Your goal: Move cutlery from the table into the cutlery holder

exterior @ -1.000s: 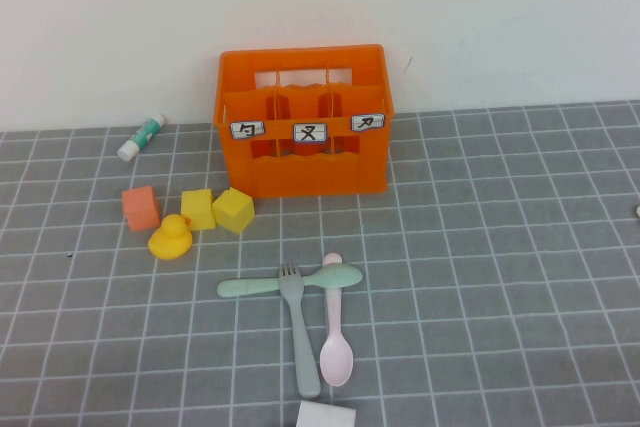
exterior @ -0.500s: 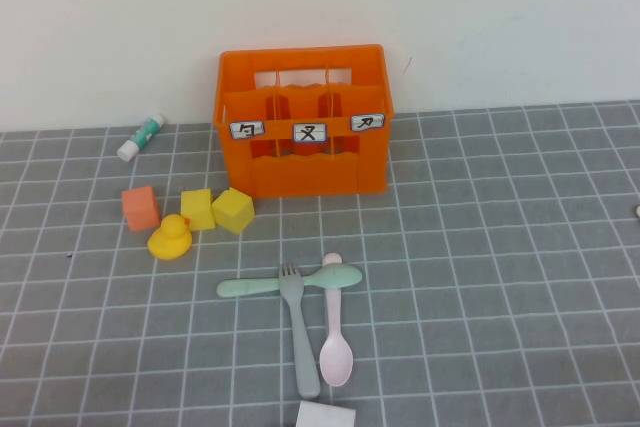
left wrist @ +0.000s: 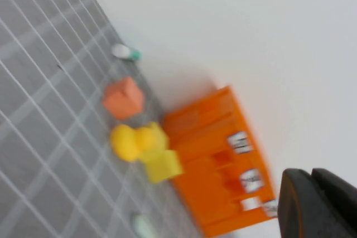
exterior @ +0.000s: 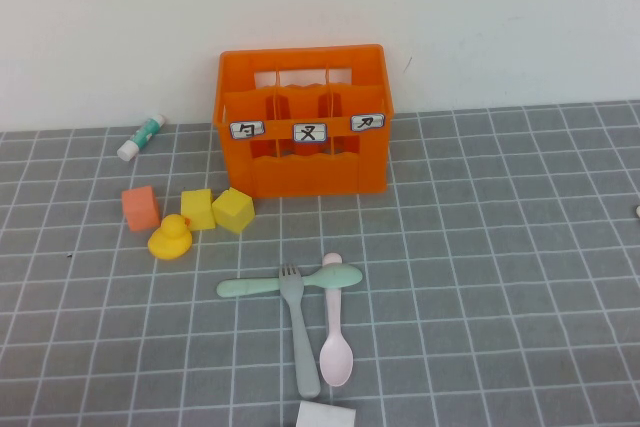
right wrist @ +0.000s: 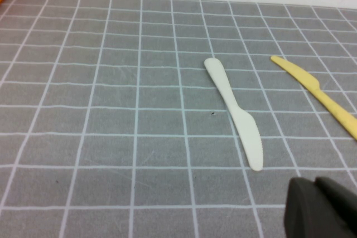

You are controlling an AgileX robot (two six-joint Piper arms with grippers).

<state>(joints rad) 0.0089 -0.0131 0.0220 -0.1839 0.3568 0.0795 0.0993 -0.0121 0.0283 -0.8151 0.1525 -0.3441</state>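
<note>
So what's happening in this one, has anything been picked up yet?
Nothing yet. The green spoon, fork and pink spoon lie crossed on the table in front of the orange holder. Two knives, white and yellow, lie off to the right. The left claw and right claw are both shut, holding nothing, and touch no cutlery.

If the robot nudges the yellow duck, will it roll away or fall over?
The yellow duck probably won't roll far: it sits upright on a flat-looking base on the table. Its rounded body looks smooth, so it may slide or tip against the yellow cube beside it. It looks small and likely light. Neither the left gripper nor the right gripper is near it.
</note>
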